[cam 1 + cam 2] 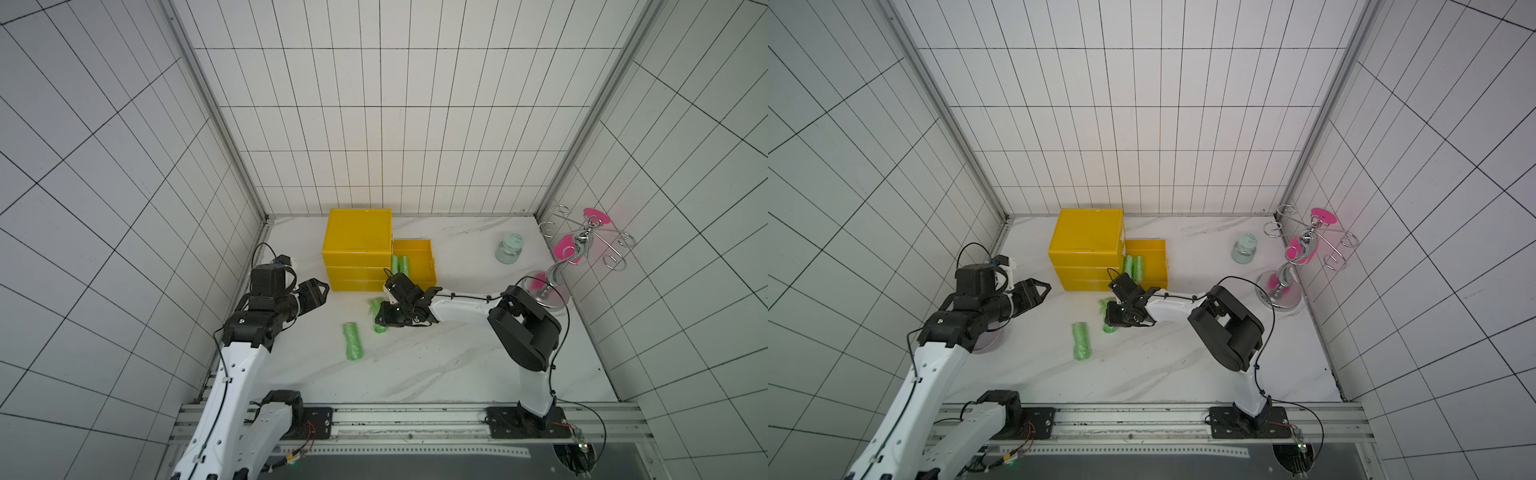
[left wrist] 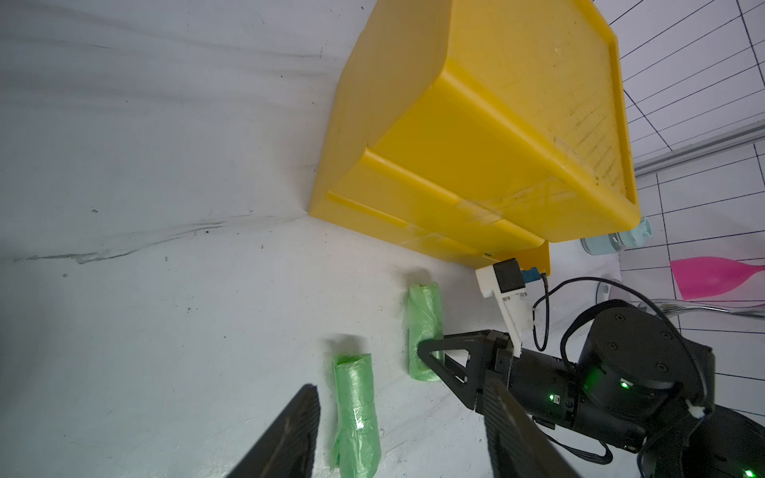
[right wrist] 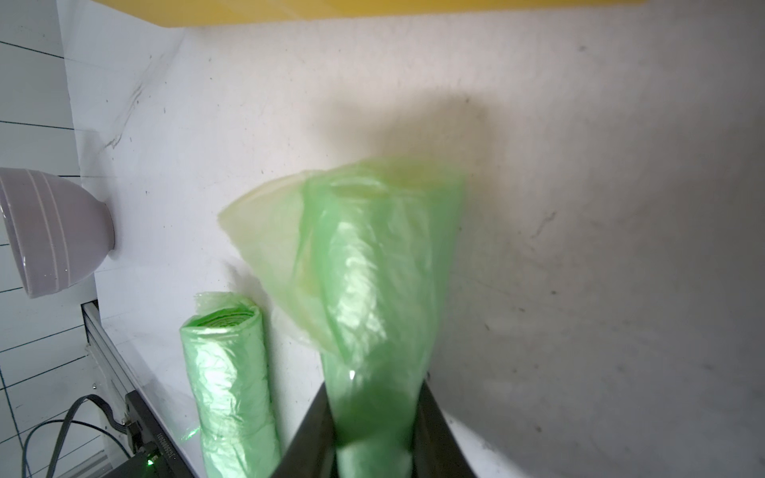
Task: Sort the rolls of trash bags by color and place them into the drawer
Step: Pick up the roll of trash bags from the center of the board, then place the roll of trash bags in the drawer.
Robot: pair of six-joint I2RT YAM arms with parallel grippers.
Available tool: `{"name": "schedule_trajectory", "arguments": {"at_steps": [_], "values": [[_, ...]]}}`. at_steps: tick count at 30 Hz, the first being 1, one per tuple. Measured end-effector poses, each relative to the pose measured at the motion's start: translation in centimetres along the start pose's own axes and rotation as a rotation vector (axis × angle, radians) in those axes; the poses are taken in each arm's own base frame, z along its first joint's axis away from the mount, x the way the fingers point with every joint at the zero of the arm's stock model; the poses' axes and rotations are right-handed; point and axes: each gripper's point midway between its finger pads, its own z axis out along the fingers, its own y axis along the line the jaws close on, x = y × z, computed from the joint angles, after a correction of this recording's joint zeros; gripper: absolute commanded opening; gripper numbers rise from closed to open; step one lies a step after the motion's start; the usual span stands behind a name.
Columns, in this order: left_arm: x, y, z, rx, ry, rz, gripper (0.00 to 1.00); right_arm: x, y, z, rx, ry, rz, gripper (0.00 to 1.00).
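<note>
My right gripper is shut on a light green roll of trash bags, low over the table just in front of the yellow drawer unit. A loose flap of plastic hangs off that roll's far end. A second green roll lies free on the table to its left, also seen in the left wrist view. Two more green rolls lie in the pulled-out drawer. My left gripper hangs open and empty left of the drawer unit.
A mint-green jar stands at the back right. A chrome wire stand with pink pieces fills the right corner. A lavender bowl sits under my left arm by the left wall. Tiled walls close in three sides.
</note>
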Motion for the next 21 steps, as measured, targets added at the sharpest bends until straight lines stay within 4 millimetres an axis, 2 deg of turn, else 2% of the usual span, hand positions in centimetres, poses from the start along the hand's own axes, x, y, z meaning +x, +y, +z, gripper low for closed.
{"name": "schedule_trajectory", "arguments": {"at_steps": [3,6,13,16,21], "values": [[-0.1,0.2,0.6,-0.012,0.018,-0.004,0.64,0.1,-0.1,-0.6,-0.002,-0.004,0.002,0.19],[-1.0,0.0,1.0,-0.023,0.022,0.004,0.65,0.3,-0.4,-2.4,-0.005,-0.018,0.007,0.18],[-5.1,-1.5,0.9,-0.024,-0.031,0.036,0.65,-2.0,0.1,-9.1,-0.048,-0.128,-0.005,0.17],[-7.1,-1.8,1.5,-0.027,-0.050,0.044,0.65,-3.4,-1.0,-11.4,-0.039,-0.172,0.006,0.17],[-10.0,-1.9,3.3,-0.040,-0.054,0.051,0.63,-6.1,-5.6,-13.6,0.037,-0.209,0.066,0.18]]}}
